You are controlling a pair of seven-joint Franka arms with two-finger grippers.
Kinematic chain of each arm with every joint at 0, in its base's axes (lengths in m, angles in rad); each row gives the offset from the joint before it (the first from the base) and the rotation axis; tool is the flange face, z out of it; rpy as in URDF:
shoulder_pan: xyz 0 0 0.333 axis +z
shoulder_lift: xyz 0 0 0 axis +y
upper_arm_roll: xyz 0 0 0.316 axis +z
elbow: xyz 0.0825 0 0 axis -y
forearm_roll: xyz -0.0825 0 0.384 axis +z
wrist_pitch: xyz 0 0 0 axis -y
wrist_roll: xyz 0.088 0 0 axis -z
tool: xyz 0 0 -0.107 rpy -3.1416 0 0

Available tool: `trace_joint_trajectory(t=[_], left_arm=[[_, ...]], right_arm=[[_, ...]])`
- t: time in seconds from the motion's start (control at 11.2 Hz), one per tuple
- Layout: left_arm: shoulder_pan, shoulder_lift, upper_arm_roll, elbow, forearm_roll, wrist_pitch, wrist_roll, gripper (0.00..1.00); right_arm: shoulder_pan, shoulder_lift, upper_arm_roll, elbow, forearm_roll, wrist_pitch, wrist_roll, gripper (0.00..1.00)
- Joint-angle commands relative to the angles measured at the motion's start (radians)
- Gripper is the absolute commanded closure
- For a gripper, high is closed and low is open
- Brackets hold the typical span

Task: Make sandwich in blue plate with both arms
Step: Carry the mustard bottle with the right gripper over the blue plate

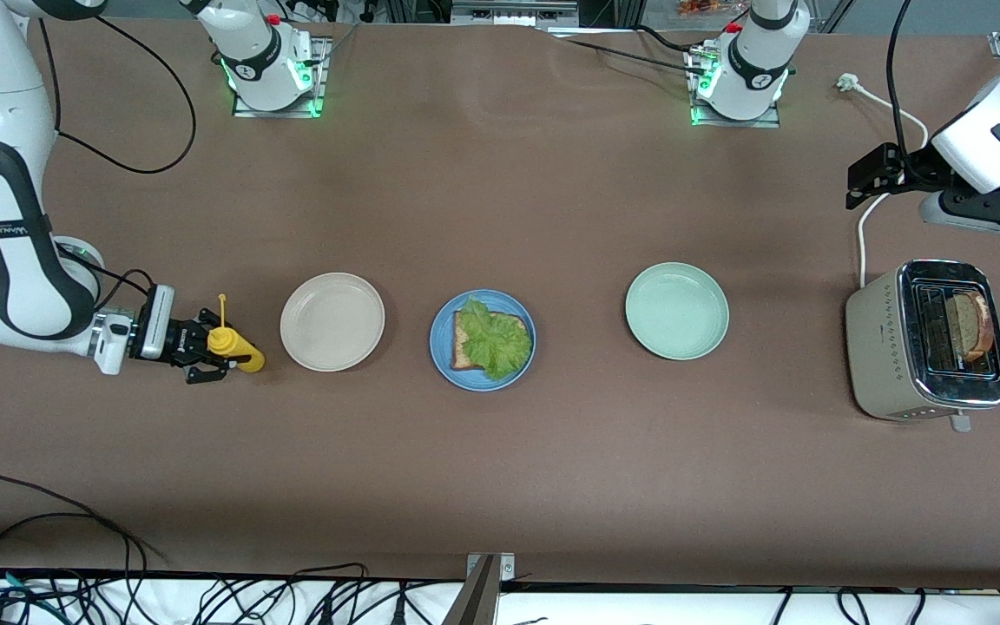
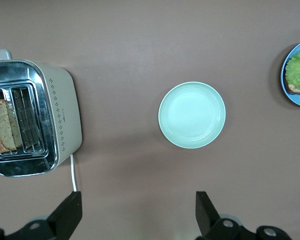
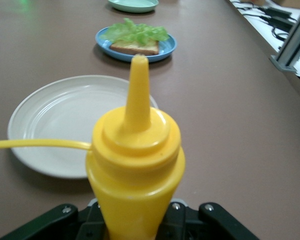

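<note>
The blue plate sits mid-table and holds one slice of brown bread with a green lettuce leaf on top. It also shows in the right wrist view. A second bread slice stands in a slot of the toaster. My right gripper is shut on a yellow squeeze bottle, held roughly upright low over the table beside the beige plate, nozzle up. My left gripper is open and empty, up in the air over the table near the toaster.
A pale green plate lies between the blue plate and the toaster. The toaster's white cable runs toward the robots' bases. Loose black cables lie along the table's front edge.
</note>
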Motion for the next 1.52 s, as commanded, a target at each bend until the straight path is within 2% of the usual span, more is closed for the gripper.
trace_joint_trajectory(t=[0.0, 0.27, 0.63, 1.16, 1.43], left_arm=[[-0.004, 0.009, 0.002, 0.022, -0.005, -0.008, 0.017, 0.0], [-0.004, 0.009, 0.002, 0.022, -0.005, -0.008, 0.017, 0.0], [-0.004, 0.009, 0.002, 0.022, -0.005, -0.008, 0.017, 0.0], [-0.004, 0.009, 0.002, 0.022, -0.005, -0.008, 0.019, 0.0], [-0.004, 0.009, 0.002, 0.022, -0.005, -0.008, 0.019, 0.0]], right_arm=[[0.068, -0.094, -0.005, -0.008, -0.103, 0.047, 0.318, 1.0], [0.195, -0.179, -0.057, -0.006, -0.22, 0.081, 0.631, 1.0], [0.335, -0.239, -0.103, -0.003, -0.436, 0.098, 1.012, 1.0], [0.561, -0.253, -0.166, 0.021, -0.671, 0.107, 1.426, 1.0], [0.7, -0.251, -0.191, 0.032, -0.855, 0.099, 1.713, 1.0]])
